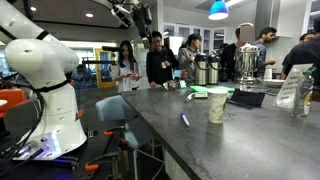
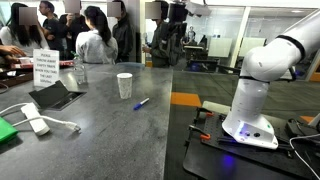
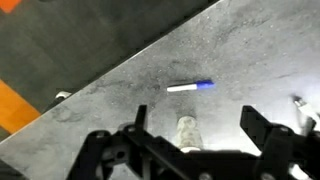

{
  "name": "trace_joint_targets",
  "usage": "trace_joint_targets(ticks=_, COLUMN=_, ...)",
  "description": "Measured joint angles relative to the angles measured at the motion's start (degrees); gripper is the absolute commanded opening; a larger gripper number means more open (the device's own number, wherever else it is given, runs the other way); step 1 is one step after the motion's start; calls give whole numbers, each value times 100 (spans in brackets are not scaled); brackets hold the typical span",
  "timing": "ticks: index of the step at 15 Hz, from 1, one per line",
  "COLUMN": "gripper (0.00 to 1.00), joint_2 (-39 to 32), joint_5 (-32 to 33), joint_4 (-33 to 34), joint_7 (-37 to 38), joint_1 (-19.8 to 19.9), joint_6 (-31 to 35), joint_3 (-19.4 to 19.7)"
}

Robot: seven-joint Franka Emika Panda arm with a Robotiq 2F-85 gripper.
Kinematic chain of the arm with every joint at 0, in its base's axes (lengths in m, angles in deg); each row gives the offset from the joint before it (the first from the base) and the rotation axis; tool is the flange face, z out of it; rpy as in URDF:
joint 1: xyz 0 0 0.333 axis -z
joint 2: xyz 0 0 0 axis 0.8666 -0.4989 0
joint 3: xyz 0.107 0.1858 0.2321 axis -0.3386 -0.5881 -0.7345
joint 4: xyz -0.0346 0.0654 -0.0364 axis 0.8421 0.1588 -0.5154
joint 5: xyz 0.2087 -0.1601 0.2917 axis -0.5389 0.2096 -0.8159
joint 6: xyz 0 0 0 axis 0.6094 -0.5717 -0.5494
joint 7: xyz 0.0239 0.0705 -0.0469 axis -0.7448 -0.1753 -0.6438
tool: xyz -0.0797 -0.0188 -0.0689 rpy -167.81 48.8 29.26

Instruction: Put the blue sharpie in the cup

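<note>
The blue sharpie (image 1: 185, 120) lies flat on the grey table, close to the table's edge, in both exterior views (image 2: 141, 103). The cream cup (image 1: 217, 105) stands upright a short way from it (image 2: 124, 85). My gripper (image 1: 140, 15) hangs high above the table, near the top of an exterior view (image 2: 178, 12). In the wrist view its jaws (image 3: 195, 128) are open and empty. The cup (image 3: 188, 132) shows far below between them. The sharpie (image 3: 190, 87) lies beyond the cup, its blue cap to the right.
A black notebook (image 2: 55, 95), a white adapter with cable (image 2: 35, 124), a sign (image 2: 45, 68) and steel coffee urns (image 1: 207, 68) stand on the table. People stand behind it. The table edge (image 3: 110, 75) runs diagonally, with dark floor and an orange patch (image 3: 15, 110) beyond.
</note>
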Motion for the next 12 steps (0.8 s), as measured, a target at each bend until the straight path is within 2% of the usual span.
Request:
trace_joint_targets(ticks=3, gripper=100, joint_2=-1112, joint_5=-15, joint_4=172, joint_7=727, joint_1=280, joint_6=681, joint_3=-43)
trace_joint_targets(ticks=7, gripper=100, joint_2=-2468, joint_5=-207, joint_4=469, joint_7=1643, joint_1=359, joint_6=1549, joint_3=35)
trace_joint_targets(ticks=12, gripper=100, joint_2=-3412, joint_5=-235, joint_4=513, joint_7=2985, joint_1=353, joint_6=2565, joint_3=173)
